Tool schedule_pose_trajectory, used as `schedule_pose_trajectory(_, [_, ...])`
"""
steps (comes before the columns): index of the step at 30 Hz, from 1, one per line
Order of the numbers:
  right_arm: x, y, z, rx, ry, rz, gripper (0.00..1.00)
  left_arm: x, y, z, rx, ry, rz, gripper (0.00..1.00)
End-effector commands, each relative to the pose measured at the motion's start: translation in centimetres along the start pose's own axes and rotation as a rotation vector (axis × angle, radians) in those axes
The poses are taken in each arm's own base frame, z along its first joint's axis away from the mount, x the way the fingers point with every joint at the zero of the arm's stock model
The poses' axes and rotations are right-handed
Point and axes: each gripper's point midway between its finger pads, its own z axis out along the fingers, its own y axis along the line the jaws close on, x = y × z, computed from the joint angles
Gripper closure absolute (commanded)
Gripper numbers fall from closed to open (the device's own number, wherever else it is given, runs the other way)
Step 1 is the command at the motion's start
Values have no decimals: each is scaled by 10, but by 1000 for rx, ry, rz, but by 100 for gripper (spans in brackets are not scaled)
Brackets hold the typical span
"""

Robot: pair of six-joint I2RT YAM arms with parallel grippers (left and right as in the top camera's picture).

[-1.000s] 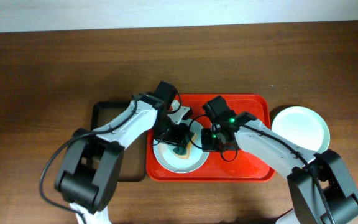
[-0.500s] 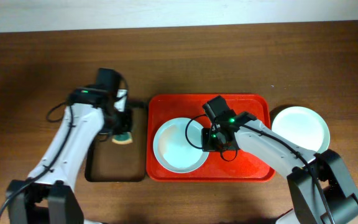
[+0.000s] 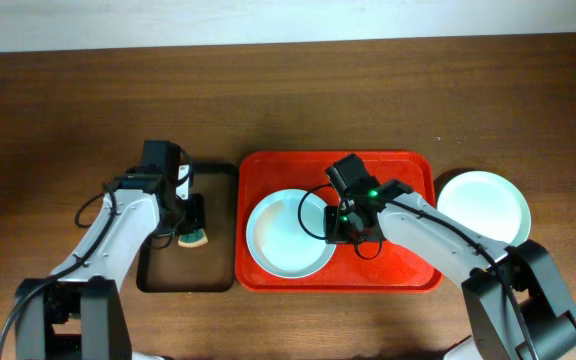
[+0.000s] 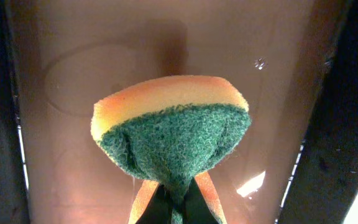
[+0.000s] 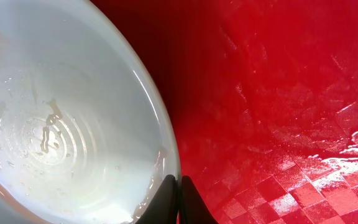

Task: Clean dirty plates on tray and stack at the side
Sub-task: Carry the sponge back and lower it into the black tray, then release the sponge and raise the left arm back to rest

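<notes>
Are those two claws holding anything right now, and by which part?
The left gripper pinches the sponge by its bunched middle; right gripper pinches the plate on the tray by its rim.

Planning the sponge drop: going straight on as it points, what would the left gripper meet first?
Probably the floor of the narrow black rectangular tray, through the yellow-and-green sponge the left gripper pinches; depth unclear.

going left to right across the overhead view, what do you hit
black tray, with the sponge held over it by the left gripper → white plate on the red tray → right gripper pinching that plate's right rim → second plate off the red tray's right end
</notes>
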Motion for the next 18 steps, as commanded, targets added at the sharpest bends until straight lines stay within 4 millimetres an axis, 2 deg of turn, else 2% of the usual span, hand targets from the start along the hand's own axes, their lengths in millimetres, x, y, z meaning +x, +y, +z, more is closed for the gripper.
schedule_pose_trajectory(1, [1,3,0,-1,1,-6,96,5,0,3,10,8,-5,98])
schedule_pose_trajectory(3, [1,3,0,-1,0,-6,96,7,0,3,8,16,-6,87])
schedule_pose_trajectory(5, [1,3,0,-1,0,-6,96,9,0,2,13,25,-7,56])
schedule_pose_trajectory(6, [1,3,0,-1,0,-6,96,8,-4,-2,33,31,-9,49])
schedule_pose_trajectory(8, [1,4,0,-2,0,-6,96,-3,-9,-19,50,12,-9,44])
schedule_pose_trajectory(11, [1,3,0,-1,1,-6,94,-37,-10,-64,63,-93,-21,30])
schedule_pose_trajectory(12, [1,3,0,-1,1,-6,82,-46,-7,-78,64,-127,-31,27])
schedule_pose_trajectory(13, [1,3,0,-1,1,-6,74,-51,-4,-86,63,-148,-40,7])
schedule_pose_trajectory(14, [1,3,0,-1,1,-6,64,-53,0,-90,51,-161,-48,1])
schedule_pose_trajectory(18, [1,3,0,0,1,-6,56,-54,31,-93,7,-174,-138,1])
